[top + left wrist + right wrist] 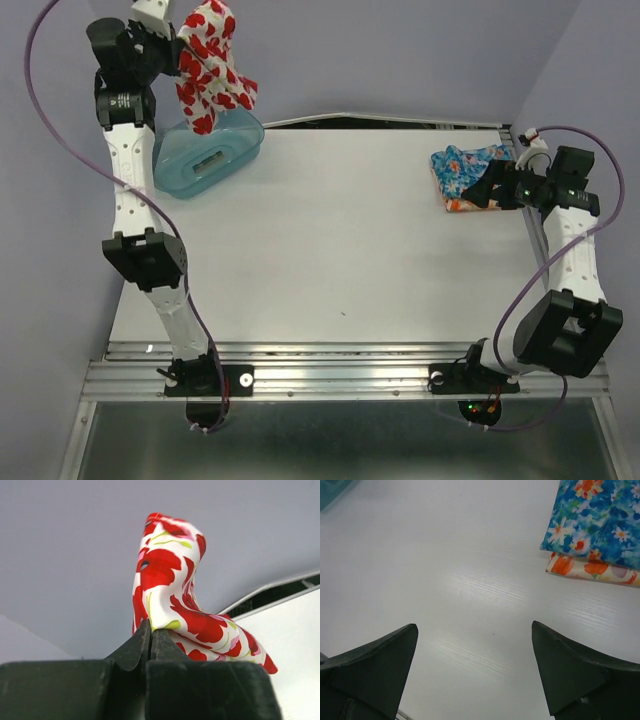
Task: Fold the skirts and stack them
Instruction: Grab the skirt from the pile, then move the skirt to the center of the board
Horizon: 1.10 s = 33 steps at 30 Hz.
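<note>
My left gripper (183, 48) is raised high at the back left, shut on the white skirt with red poppies (212, 70). The skirt hangs bunched from it above the tub. In the left wrist view the closed fingertips (150, 630) pinch the cloth (170, 595). The blue floral skirt (468, 168) lies folded at the back right on top of the folded orange-yellow skirt (465, 206). My right gripper (489, 190) is open and empty, hovering over that pile's right side. In the right wrist view it (475, 630) is above bare table, with the blue skirt (600, 525) and the orange-yellow skirt (590, 570) at the upper right.
A translucent teal plastic tub (240, 140) stands at the back left under the hanging skirt; its corner shows in the right wrist view (330, 492). The white table (320, 250) ends at a metal rail at the near edge. Grey walls close in on the back and sides.
</note>
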### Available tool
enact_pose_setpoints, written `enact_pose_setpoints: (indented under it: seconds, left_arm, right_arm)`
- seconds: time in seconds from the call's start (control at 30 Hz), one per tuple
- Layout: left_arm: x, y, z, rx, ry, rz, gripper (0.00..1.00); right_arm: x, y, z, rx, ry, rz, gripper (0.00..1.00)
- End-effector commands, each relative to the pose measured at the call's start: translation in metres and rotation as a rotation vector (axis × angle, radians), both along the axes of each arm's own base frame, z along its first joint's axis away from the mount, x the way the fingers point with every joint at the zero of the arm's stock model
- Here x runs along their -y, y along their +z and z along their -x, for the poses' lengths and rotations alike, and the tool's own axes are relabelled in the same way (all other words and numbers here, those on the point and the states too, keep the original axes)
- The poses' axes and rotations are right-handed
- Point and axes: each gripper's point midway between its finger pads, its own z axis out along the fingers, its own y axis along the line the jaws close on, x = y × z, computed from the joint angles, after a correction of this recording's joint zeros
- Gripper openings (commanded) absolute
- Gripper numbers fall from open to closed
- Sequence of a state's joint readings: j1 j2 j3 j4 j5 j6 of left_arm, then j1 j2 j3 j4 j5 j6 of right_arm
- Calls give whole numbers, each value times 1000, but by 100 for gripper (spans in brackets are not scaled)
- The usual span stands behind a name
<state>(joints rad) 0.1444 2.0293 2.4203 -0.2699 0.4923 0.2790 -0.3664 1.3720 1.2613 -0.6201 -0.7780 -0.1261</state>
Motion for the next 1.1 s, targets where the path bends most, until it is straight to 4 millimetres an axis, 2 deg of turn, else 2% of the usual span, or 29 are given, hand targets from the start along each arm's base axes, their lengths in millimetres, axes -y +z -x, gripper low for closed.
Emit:
enact_pose_setpoints:
  seconds: [0.0,0.03,0.07,0.13,0.17,0.2,0.27,0.3,0.37,0.4,0.5,0.53,0.6,0.63,0.7,0.73,0.77,0.83,0.87,0.93,1.0,1.07]
  left_arm:
    - [49,78,52,154,-180,38,0]
    - [53,79,58,151,-204,44,0]
    - [66,88,73,160,-246,45,0]
    - [86,74,86,104,-347,77,0]
    - [97,78,101,100,-400,83,0]
    - [110,58,107,33,-470,113,0]
    - [127,49,127,-9,-550,127,0]
    - [140,21,130,-91,-588,146,0]
    - [156,2,146,-136,-653,123,0]
    - [181,-31,157,-238,-704,133,0]
    - [209,-73,181,-365,-769,122,0]
    - [224,-104,190,-449,-786,128,0]
    - [239,-130,206,-525,-819,140,0]
    - [253,-156,219,-595,-836,134,0]
    - [264,-189,233,-669,-847,132,0]
    - [269,-199,236,-685,-839,125,0]
    - [282,-205,244,-685,-869,115,0]
    - [291,-230,256,-726,-877,78,0]
    - [302,-240,266,-740,-902,47,0]
    - [304,-263,272,-754,-880,-29,0]
    - [307,-291,291,-803,-896,-122,0]
    - [302,-315,303,-796,-901,-259,0]
  right_arm:
    - [-8,21,2,78,41,-17,100]
    - [-8,21,2,74,40,-21,100]
    - [-11,22,4,77,53,-31,100]
    - [-15,19,7,71,73,-52,100]
    - [-17,18,8,69,78,-59,100]
    - [-18,15,10,62,84,-67,100]
    - [-21,11,12,52,96,-83,100]
    - [-22,9,13,48,98,-89,100]
    - [-26,3,17,36,116,-107,100]
    - [-27,0,19,26,125,-113,100]
    - [-33,-8,26,-6,153,-147,100]
    - [-34,-11,28,-11,159,-147,100]
    - [-36,-19,33,-38,164,-159,100]
    - [-40,-22,35,-42,178,-155,99]
    - [-45,-32,41,-72,191,-167,98]
    - [-46,-35,43,-79,192,-167,98]
    - [-49,-39,44,-89,201,-162,96]
    - [-58,-50,49,-120,225,-160,96]
    - [-61,-56,50,-139,228,-156,95]
    - [-70,-64,55,-163,256,-156,93]
    - [-74,-70,57,-188,265,-164,93]
    - [-77,-76,59,-207,270,-170,93]
